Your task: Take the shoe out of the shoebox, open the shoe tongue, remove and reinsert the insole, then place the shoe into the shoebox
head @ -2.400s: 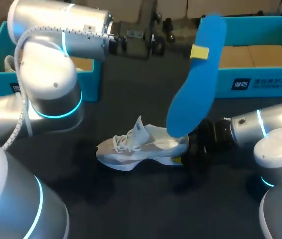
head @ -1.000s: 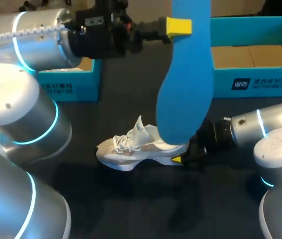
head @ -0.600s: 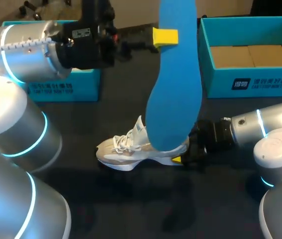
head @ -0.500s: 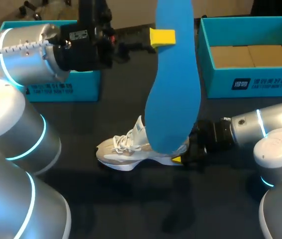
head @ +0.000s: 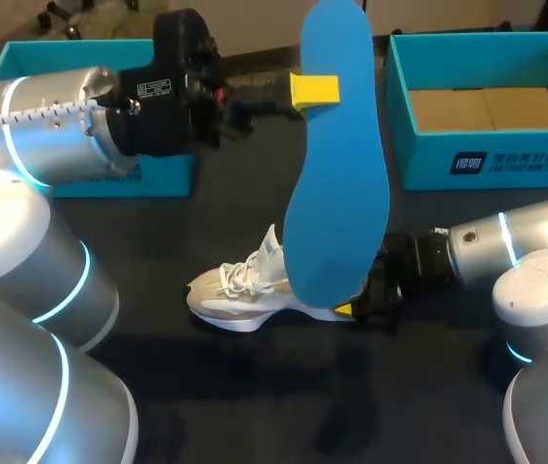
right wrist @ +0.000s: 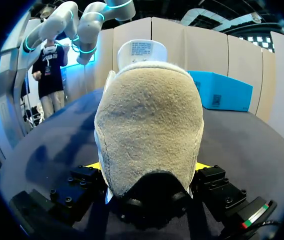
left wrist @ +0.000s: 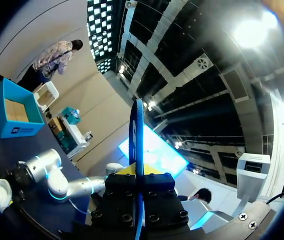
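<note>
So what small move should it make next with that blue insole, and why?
Probably hold the insole still up high while the right hand lets go of the shoe. The left hand pinches the insole near one end, holding it nearly flat, high above the shoe, while the right hand grips the shoe's heel on the table.

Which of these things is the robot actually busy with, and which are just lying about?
In the job:
- insole, held up by the left tool
- shoe, its heel gripped by the right tool
- right box, probably where the shoe goes

Lying about:
- left box, partly hidden by the left arm; it may be a spare
</note>
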`<control>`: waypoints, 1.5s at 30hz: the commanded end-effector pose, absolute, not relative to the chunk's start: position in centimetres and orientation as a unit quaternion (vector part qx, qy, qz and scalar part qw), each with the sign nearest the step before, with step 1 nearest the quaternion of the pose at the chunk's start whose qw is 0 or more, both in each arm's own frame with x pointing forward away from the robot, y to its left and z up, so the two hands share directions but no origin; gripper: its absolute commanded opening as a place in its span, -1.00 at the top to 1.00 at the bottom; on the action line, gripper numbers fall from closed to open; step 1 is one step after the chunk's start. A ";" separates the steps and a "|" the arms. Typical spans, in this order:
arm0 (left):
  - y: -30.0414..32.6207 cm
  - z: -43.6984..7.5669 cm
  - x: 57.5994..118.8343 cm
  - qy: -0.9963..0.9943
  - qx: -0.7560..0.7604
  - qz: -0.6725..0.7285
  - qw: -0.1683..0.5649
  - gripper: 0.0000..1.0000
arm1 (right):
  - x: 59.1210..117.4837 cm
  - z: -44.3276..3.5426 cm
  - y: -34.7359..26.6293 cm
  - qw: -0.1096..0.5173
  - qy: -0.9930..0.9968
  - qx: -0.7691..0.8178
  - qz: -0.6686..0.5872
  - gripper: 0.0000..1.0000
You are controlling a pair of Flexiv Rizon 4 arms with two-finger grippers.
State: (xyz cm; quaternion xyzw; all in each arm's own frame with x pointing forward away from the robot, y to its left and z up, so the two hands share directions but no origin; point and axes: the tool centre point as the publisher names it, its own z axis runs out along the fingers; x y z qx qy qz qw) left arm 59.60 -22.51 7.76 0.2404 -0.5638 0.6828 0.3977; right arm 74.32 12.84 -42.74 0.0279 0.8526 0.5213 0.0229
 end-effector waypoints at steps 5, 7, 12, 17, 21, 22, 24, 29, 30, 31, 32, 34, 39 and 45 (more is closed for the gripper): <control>-22.7 7.9 59.1 -0.560 0.243 0.686 0.396 1.00 | 74.2 -43.3 13.2 0.024 0.853 0.028 0.520 -1.00; -22.7 7.9 59.1 -0.560 0.243 0.686 0.396 1.00 | 74.2 -43.3 13.2 0.024 0.853 0.028 0.520 -1.00; -22.7 7.9 59.1 -0.560 0.243 0.686 0.396 1.00 | 74.2 -42.2 12.8 0.024 0.867 0.040 0.497 -1.00; -22.7 7.9 59.1 -0.560 0.243 0.686 0.396 1.00 | 74.0 -41.0 12.2 0.023 0.878 0.047 0.476 -1.00; -22.7 7.9 59.1 -0.560 0.243 0.686 0.396 1.00 | 73.9 -40.4 11.8 0.019 0.886 0.049 0.461 -1.00; -22.7 7.9 59.1 -0.560 0.243 0.686 0.396 1.00 | 73.9 -40.2 11.7 0.018 0.887 0.049 0.459 -1.00; -22.7 7.9 59.1 -0.560 0.243 0.686 0.396 1.00 | 73.8 -39.9 11.4 0.017 0.892 0.052 0.449 -1.00; -22.7 7.9 59.1 -0.560 0.243 0.686 0.396 1.00 | 73.6 -38.3 10.9 0.011 0.910 0.055 0.412 -1.00; -22.7 7.9 59.1 -0.560 0.243 0.686 0.396 1.00 | 73.5 -37.9 11.0 0.008 0.915 0.057 0.398 -1.00; -22.7 7.9 59.1 -0.560 0.243 0.686 0.396 1.00 | 73.5 -37.6 11.0 0.005 0.921 0.059 0.385 -1.00; -22.7 7.9 59.1 -0.560 0.243 0.686 0.396 1.00 | 73.5 -37.3 11.0 0.004 0.925 0.064 0.376 -1.00; -22.7 7.9 59.1 -0.560 0.243 0.686 0.396 1.00 | 73.4 -36.8 11.0 0.007 0.929 0.069 0.364 -1.00; -22.7 7.9 59.1 -0.560 0.243 0.686 0.396 1.00 | 73.4 -35.7 11.1 0.002 0.942 0.082 0.326 -1.00; -22.7 7.9 59.1 -0.560 0.243 0.686 0.396 1.00 | 73.1 -35.4 11.2 -0.003 0.956 0.097 0.278 -1.00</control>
